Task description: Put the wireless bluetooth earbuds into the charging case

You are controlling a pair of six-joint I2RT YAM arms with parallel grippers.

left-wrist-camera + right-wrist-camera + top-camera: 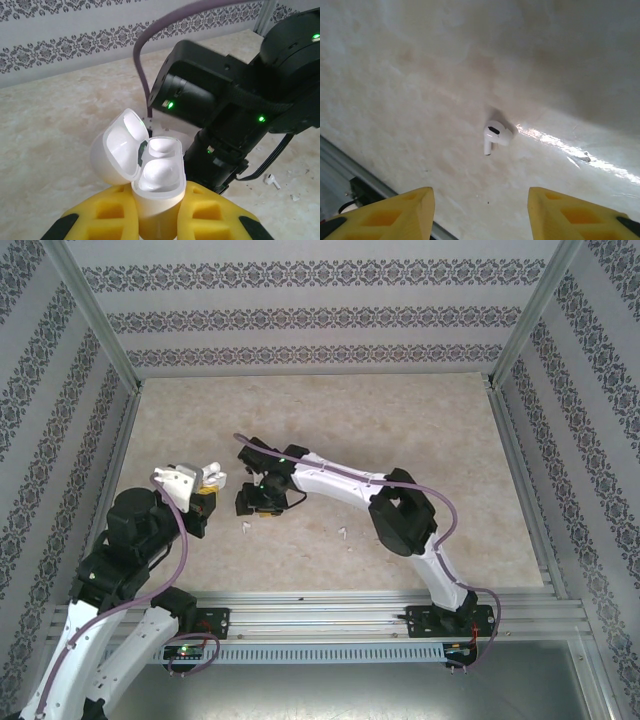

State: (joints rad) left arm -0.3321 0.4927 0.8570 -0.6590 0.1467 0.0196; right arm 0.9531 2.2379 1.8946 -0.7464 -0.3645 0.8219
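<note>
My left gripper (159, 220) is shut on a white charging case (159, 192), its yellow fingers (107, 215) pressed on both sides. The case stands upright, and its lid (117, 150) is swung open to the left. In the top view the left gripper (207, 483) sits at the table's left. My right gripper (257, 505) hovers just right of it. The right gripper (480, 212) is open with nothing between its fingers. A white earbud (496, 135) lies on the table beyond them. Two white earbuds (246, 528) (343, 532) lie on the near part of the table.
The right arm's black wrist (225, 100) looms close behind the open case. A white earbud (272, 181) lies on the table at its right. An aluminium rail (330, 602) runs along the near edge. Patterned walls (320, 320) enclose the beige table (400, 420).
</note>
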